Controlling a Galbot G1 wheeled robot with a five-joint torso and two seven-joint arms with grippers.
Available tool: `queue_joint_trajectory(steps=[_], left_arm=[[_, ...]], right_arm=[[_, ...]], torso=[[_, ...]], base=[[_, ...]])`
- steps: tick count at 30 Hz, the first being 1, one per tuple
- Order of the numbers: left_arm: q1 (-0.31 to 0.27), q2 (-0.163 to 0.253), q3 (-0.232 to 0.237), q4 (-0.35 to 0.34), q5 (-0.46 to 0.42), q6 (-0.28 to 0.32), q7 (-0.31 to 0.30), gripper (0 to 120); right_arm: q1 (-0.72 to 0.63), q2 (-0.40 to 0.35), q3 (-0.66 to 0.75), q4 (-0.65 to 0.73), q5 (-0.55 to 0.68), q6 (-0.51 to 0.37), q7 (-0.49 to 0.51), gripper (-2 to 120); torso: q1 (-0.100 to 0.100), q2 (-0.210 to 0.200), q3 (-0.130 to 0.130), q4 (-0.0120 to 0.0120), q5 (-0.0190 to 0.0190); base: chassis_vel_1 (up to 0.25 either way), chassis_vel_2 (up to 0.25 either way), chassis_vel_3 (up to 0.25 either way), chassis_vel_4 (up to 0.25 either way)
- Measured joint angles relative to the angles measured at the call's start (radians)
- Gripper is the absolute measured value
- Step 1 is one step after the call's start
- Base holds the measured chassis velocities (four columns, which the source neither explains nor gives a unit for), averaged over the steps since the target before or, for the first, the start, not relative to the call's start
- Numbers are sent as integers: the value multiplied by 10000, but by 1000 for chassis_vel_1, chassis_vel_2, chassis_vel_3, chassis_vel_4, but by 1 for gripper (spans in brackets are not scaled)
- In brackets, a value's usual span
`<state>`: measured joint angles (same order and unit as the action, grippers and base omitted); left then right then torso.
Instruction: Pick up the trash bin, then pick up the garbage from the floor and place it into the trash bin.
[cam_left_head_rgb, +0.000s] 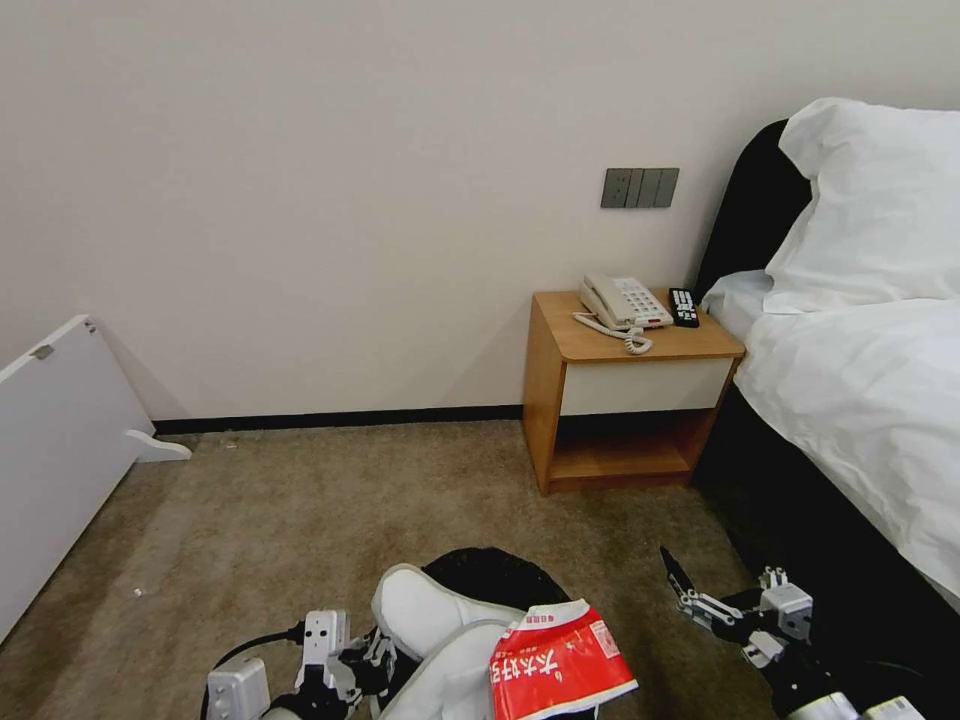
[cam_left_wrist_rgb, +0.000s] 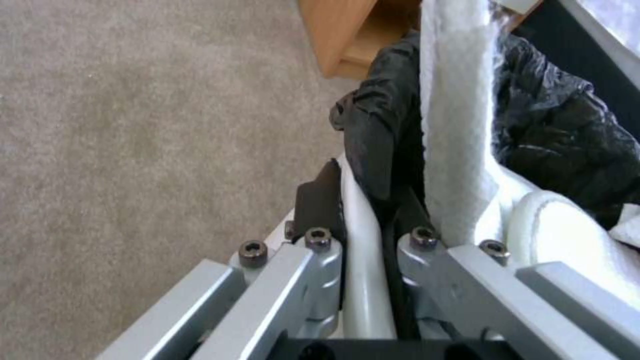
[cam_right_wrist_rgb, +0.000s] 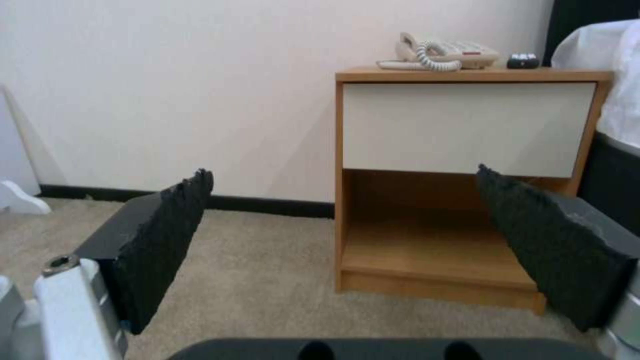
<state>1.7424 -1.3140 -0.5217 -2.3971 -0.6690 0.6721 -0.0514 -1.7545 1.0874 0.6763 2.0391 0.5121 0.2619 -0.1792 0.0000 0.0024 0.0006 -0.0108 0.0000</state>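
The trash bin (cam_left_head_rgb: 492, 572), white with a black liner, hangs low in front of me at the bottom of the head view. My left gripper (cam_left_head_rgb: 372, 655) is shut on its rim. In the left wrist view the left gripper (cam_left_wrist_rgb: 365, 200) pinches the white rim (cam_left_wrist_rgb: 363, 280) and the folded liner (cam_left_wrist_rgb: 567, 140). White slippers (cam_left_head_rgb: 425, 612) and a red snack packet (cam_left_head_rgb: 558, 665) stick up out of the bin. One slipper (cam_left_wrist_rgb: 457, 125) stands upright beside the fingers. My right gripper (cam_left_head_rgb: 715, 585) hovers open to the right of the bin, and nothing sits in the right gripper (cam_right_wrist_rgb: 343, 177).
A wooden nightstand (cam_left_head_rgb: 630, 400) with a phone (cam_left_head_rgb: 622, 300) and a remote (cam_left_head_rgb: 684, 306) stands against the wall ahead. The bed (cam_left_head_rgb: 870, 400) runs along the right. A white panel (cam_left_head_rgb: 60, 450) leans at the left. Brown carpet (cam_left_head_rgb: 300, 510) lies between.
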Motion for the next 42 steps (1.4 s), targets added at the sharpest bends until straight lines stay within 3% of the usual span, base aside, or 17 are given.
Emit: queue_joint_trajectory(steps=[42], left_arm=[[-323,252,102,253,-202,55,-32,4]], right_arm=[[-55,1006,61,-505,-890,330,87,100]], torso=[[0,0,0,1,0]], base=[[0,0,0,0]])
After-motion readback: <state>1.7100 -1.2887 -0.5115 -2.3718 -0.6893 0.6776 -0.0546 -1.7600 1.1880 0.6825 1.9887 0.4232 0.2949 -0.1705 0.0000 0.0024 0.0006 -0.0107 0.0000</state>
